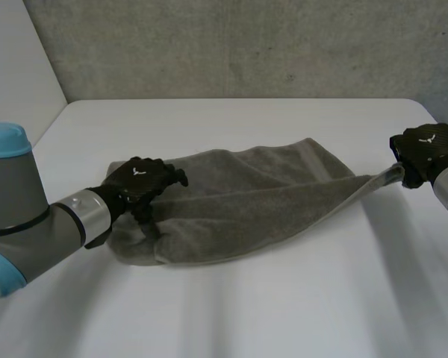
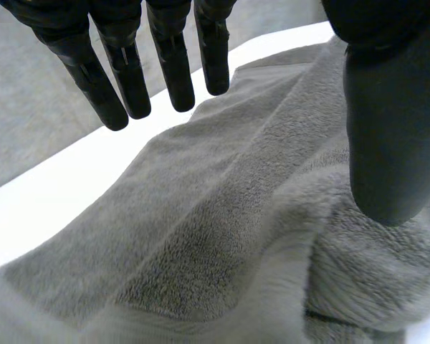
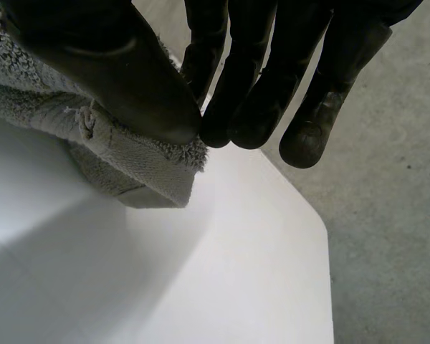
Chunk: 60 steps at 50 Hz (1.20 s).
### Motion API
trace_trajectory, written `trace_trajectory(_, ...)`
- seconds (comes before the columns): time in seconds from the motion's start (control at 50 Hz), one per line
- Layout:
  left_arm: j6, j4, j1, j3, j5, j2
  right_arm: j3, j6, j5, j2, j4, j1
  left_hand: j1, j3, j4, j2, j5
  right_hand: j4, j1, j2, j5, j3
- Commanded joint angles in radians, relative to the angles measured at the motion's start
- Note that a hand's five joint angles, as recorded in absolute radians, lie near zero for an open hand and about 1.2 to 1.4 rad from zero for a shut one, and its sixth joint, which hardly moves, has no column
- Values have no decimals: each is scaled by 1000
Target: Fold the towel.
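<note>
towel (image 1: 261, 201) pulled taut; right hand (image 1: 425, 153) pinches its corner near the table (image 1: 231, 313) edge. left hand (image 1: 138, 183) over the bunched left end, fingers straight, apart. broad tabletop lies before the near edge.

Towel (image 1: 261, 201): grey terry with a plush pile and a flat woven band near the hem. It lay rumpled across the middle of the white table (image 1: 284, 298), loosely doubled rather than flat, with a long fold ridge running along its length. The left end was bunched into a rounded heap under the left hand (image 1: 142, 181). The right end tapered to a stretched point. That corner was raised off the table, pinched between thumb and fingers of the right hand (image 1: 425, 153). The hem there looked slightly frayed.
</note>
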Motion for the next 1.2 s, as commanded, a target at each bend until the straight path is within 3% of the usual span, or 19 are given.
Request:
trace_trajectory(0.02,-100,4,-40,-110,-166,91,0,-3,-10,34,8,1,-76,-61,-75,-88,-223,59,79,74,53,60)
trace_trajectory(0.12,-104,2,-72,-210,-205,172,1,-4,-11,36,8,6,21,36,22,9,-126,59,79,74,53,60)
trace_trajectory(0.22,-104,-4,-105,-315,-209,275,4,-3,-15,36,8,10,276,291,277,264,129,59,79,74,53,60)
trace_trajectory(0.44,-95,-1,-105,-343,-212,198,12,-4,-18,36,8,12,273,288,274,261,126,59,79,74,53,60)
trace_trajectory(0.6,-95,1,-83,-270,-217,71,19,-6,-18,36,6,10,250,265,251,238,103,59,79,74,53,60)
trace_trajectory(0.76,-101,1,-72,-90,-344,-55,32,-9,-19,36,5,12,203,218,204,191,56,59,79,74,53,60)
trace_trajectory(0.92,-90,1,-74,71,-393,-117,38,-10,-19,36,3,10,203,218,204,191,56,59,79,74,53,60)
trace_trajectory(1.1,-67,-10,-74,189,-401,-177,38,-12,-21,37,1,6,206,221,207,194,59,59,79,74,53,60)
trace_trajectory(1.2,0,-6,-72,223,-401,-200,36,-15,-22,40,-3,4,197,212,198,185,50,59,79,74,53,60)
